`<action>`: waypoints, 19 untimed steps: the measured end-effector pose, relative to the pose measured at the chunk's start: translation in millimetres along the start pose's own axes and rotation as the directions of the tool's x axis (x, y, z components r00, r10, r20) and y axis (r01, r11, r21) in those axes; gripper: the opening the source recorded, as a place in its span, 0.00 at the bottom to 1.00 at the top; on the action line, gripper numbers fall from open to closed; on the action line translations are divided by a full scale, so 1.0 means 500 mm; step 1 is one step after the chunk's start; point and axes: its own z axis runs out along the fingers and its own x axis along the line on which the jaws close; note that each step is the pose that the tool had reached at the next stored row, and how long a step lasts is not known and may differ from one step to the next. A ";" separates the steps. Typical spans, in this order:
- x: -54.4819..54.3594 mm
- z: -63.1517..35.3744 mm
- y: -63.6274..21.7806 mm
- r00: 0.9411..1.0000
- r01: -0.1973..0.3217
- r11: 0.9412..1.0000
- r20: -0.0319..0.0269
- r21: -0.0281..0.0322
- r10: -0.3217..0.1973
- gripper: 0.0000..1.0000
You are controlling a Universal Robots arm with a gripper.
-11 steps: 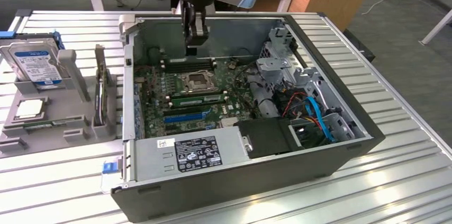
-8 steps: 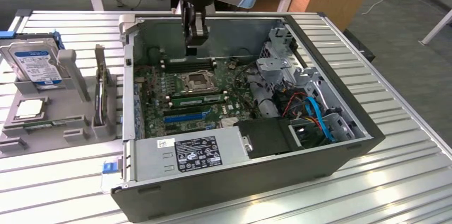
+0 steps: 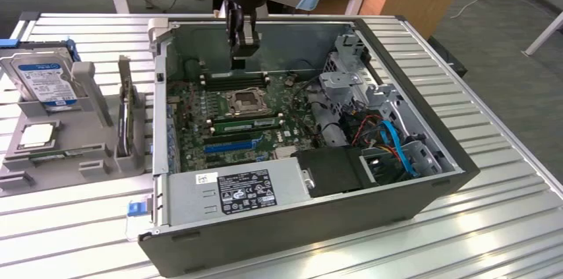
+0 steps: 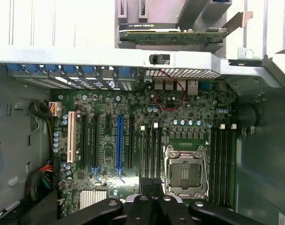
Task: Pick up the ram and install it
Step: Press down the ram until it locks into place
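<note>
The ram (image 3: 62,154) is a thin green stick lying in the front slot of a grey parts holder (image 3: 97,160), at the exterior view's left of the open computer case (image 3: 422,180). My gripper (image 3: 241,60) hangs well above the motherboard (image 3: 198,104), over its far part near the empty processor socket (image 3: 244,101). It is far from the ram. In the wrist view the black fingers (image 4: 145,199) sit pressed together with nothing visible between them, above the ram slots (image 4: 151,152) beside the socket (image 4: 185,171).
The holder also carries a silver hard drive (image 3: 44,78), a square processor chip (image 3: 35,135) and an upright expansion card (image 3: 128,117). Inside the case are a power supply (image 3: 237,190), drive cages (image 3: 347,91) and blue and red cables (image 3: 396,140). The case walls stand high around the board.
</note>
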 end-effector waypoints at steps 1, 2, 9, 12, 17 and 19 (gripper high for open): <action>0.000 0.000 0.000 1.000 0.000 1.000 0.000 0.000 0.000 0.10; 0.000 0.000 0.000 1.000 0.000 1.000 0.000 0.000 0.000 0.10; 0.000 0.000 -0.007 1.000 0.000 1.000 0.000 0.000 0.000 0.10; 0.000 0.000 -0.023 1.000 0.000 1.000 0.001 0.000 0.000 0.10; 0.000 -0.001 -0.049 1.000 0.000 1.000 0.003 0.000 0.000 0.10; 0.000 -0.001 -0.059 1.000 0.000 1.000 0.004 0.000 0.000 0.10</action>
